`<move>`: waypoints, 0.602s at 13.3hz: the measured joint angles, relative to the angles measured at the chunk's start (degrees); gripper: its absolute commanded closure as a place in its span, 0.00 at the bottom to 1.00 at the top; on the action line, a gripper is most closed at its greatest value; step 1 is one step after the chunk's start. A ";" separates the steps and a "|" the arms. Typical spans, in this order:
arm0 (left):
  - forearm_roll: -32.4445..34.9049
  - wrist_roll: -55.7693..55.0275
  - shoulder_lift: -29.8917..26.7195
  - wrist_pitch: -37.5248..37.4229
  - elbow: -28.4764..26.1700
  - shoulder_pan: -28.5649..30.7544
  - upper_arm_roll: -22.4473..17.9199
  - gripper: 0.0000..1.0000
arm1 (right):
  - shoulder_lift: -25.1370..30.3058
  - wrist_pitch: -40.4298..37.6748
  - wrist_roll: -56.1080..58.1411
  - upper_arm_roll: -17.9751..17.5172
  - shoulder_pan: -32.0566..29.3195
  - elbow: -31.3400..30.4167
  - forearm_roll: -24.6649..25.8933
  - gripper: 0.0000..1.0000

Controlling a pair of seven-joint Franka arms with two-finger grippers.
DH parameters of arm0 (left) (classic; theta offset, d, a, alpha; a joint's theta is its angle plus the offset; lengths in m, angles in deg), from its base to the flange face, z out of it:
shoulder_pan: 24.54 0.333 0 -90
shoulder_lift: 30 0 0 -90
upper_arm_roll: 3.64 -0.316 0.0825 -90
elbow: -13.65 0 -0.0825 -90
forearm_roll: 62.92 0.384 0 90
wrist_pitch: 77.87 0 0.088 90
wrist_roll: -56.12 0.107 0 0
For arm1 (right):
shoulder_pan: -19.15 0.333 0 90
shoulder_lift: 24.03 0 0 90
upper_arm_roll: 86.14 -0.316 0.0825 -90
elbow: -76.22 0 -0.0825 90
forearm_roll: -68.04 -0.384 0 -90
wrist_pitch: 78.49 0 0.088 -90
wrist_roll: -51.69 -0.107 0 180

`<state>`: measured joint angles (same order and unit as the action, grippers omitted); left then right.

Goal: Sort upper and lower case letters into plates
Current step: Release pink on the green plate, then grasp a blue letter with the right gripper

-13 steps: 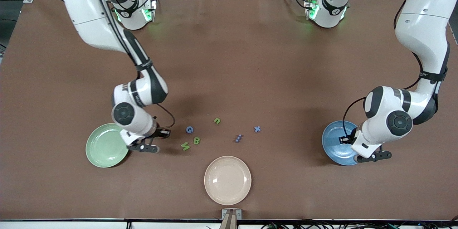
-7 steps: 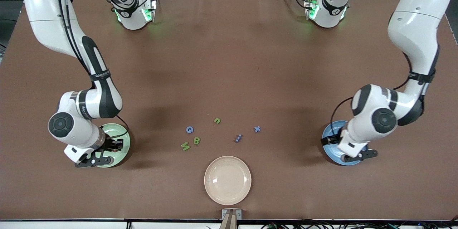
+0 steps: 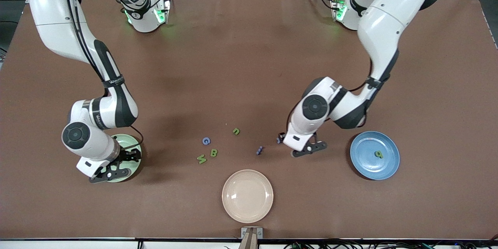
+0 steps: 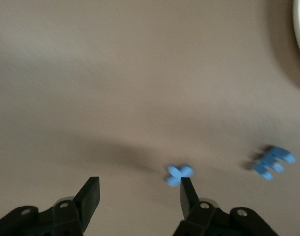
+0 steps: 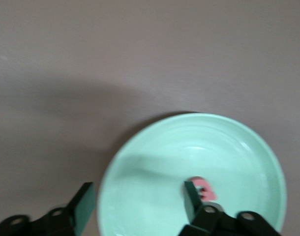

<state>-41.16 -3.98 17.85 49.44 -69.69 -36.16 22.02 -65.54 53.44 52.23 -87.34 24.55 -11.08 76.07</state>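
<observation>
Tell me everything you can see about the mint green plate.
The mint green plate is round, glossy and shallow, with a raised rim, lying flat on the brown table toward the right arm's end. A small pink letter lies in it. The right hand is over it with fingers open, and the wrist hides much of the plate from the front camera.

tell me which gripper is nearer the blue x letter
Left. The left gripper hangs open right at the blue x, one finger beside it. The right gripper is open over the mint green plate at the right arm's end of the table.
</observation>
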 measured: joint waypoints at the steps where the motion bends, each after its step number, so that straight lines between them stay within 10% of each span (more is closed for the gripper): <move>1: 0.00 -1.52 1.50 0.08 1.07 -1.28 -0.25 0.43 | 0.00 0.00 -3.91 -0.72 1.51 0.02 0.01 0.12; 8: 0.00 -3.53 6.29 0.82 7.23 -8.50 -7.34 0.54 | -0.77 4.58 -29.24 -3.71 14.70 -0.02 0.03 0.12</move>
<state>-41.16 -7.51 24.14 50.26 -62.45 -44.66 14.68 -66.31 58.02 22.99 -91.04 39.25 -11.10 76.10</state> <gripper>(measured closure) 0.520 0.119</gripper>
